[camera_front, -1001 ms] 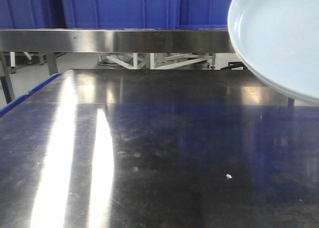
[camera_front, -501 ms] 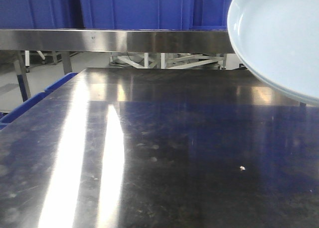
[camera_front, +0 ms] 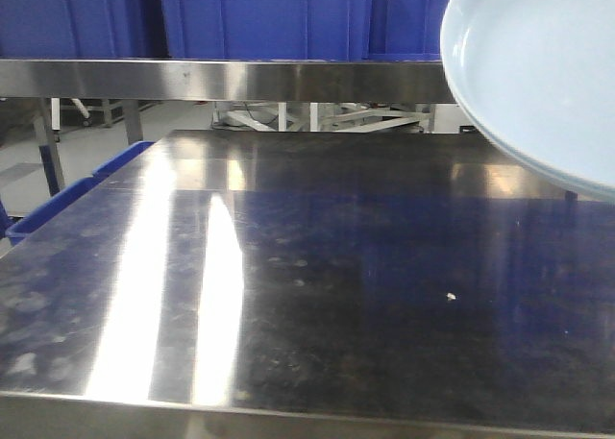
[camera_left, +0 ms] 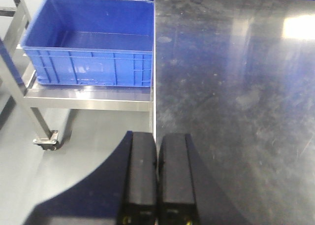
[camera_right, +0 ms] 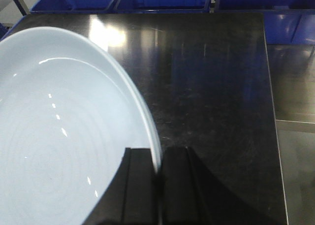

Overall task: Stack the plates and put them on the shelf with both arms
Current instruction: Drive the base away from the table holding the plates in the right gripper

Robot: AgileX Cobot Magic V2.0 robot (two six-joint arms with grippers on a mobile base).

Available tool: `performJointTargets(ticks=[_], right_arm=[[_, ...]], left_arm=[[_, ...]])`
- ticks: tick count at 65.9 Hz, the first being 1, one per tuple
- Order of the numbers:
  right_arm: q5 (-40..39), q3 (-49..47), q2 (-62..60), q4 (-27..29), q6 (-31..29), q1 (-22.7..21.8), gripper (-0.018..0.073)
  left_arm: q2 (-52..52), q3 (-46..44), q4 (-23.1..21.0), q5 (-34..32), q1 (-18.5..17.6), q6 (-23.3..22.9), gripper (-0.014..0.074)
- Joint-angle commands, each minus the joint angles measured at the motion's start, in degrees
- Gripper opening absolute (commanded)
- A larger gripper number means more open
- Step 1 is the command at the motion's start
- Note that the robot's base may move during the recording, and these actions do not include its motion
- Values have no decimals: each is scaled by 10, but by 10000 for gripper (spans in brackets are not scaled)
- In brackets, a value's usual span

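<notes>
My right gripper (camera_right: 158,161) is clamped on a plate (camera_right: 64,136) rim; my left gripper (camera_left: 157,141) has its fingers pressed together.

The round plate spreads left from my right fingers, hollow face up, tilted, raised above the steel table (camera_right: 211,87). My left gripper hangs over the table's left edge, near a blue crate (camera_left: 88,43).

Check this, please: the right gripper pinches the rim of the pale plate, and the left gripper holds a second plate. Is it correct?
Not quite. The right gripper does pinch the rim of the pale plate, but the left gripper holds nothing: the left wrist view shows it shut and empty.
</notes>
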Motion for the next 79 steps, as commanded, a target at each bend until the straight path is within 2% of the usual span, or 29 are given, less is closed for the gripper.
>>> performJointTargets(ticks=[1,79], right_arm=[[-51,-16,-2,0,-3,-3,48],[-51,-16,-2,0,-3,-3,48]], left_arm=[[-5,-16,1,-47,0,-5,89],[-5,-16,1,-47,0,-5,89]])
